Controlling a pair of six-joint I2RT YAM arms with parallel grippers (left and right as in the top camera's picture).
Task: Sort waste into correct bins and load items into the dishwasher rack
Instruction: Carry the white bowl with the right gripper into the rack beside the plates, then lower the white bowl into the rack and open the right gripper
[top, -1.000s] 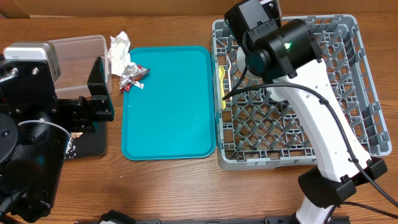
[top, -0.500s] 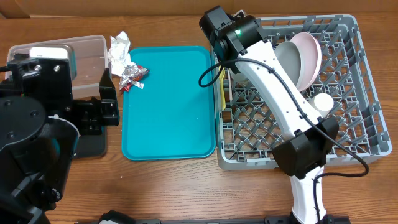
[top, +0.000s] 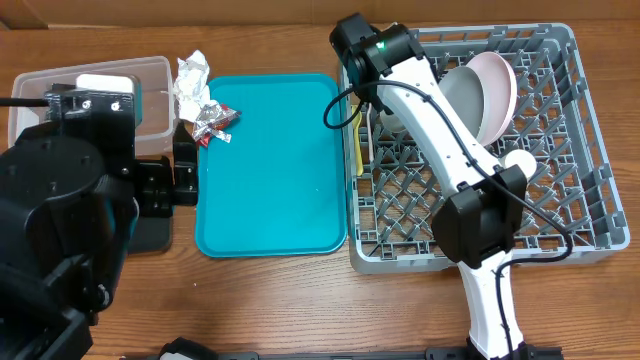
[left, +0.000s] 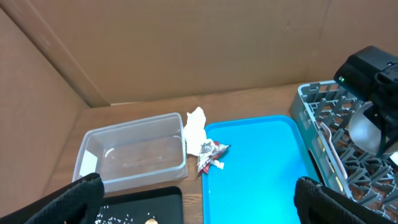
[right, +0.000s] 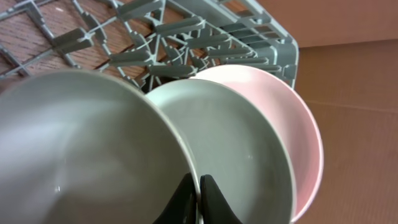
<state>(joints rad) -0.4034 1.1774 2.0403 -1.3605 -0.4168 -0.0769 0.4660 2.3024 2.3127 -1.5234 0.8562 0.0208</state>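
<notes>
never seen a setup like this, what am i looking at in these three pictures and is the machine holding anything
These are two robot arms at a table. One picture looks down from above; the other two come from a camera on each wrist. The left pincer is wide open and empty, facing a clear tub and a black tray holding white grains. A crumpled napkin and a red wrapper lie by the teal tray. The right pincer is shut on the rim of a grey bowl, facing a grey plate and a pink plate standing in the grey rack.
</notes>
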